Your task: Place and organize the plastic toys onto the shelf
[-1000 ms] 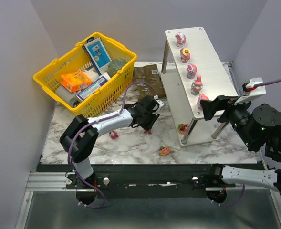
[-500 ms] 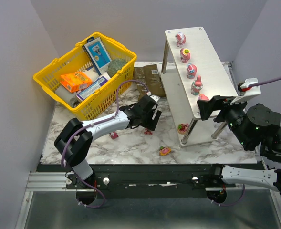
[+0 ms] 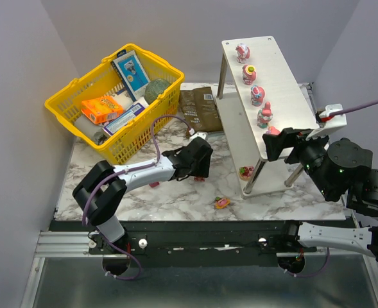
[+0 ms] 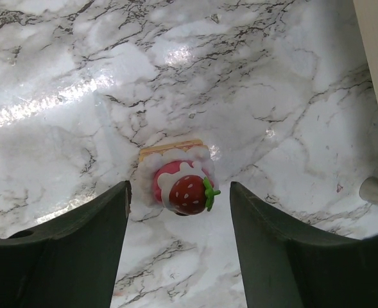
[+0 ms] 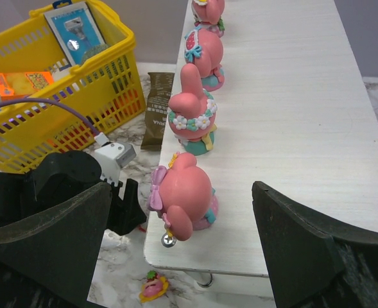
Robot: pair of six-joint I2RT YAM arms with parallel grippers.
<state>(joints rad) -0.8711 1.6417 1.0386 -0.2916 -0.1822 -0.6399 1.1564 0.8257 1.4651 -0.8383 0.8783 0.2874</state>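
The shelf [image 3: 290, 96] stands at the right, and several pink plastic toys line its top board's left edge. My right gripper [image 3: 282, 142] is open, with a finger on each side of the nearest one, a round pink figure [image 5: 185, 192]; neither finger touches it. My left gripper [image 3: 200, 169] hovers low over the marble, open. A strawberry-topped pink toy [image 4: 183, 186] lies on its side level with the fingertips, free of both. More toys lie nearby: one on the shelf's lower board by the leg [image 3: 246, 172], an orange-rimmed one [image 3: 222, 203] and one [image 3: 153, 183] under the left arm.
A yellow basket [image 3: 65, 106] of grocery boxes fills the back left. A brown packet [image 3: 198, 109] lies flat between the basket and the shelf. Thin metal shelf legs [image 3: 254, 178] stand close to the right of the left gripper.
My left gripper was shut and now stands open; its wrist has turned over the strawberry toy. The right arm has edged slightly left, its jaws unchanged.
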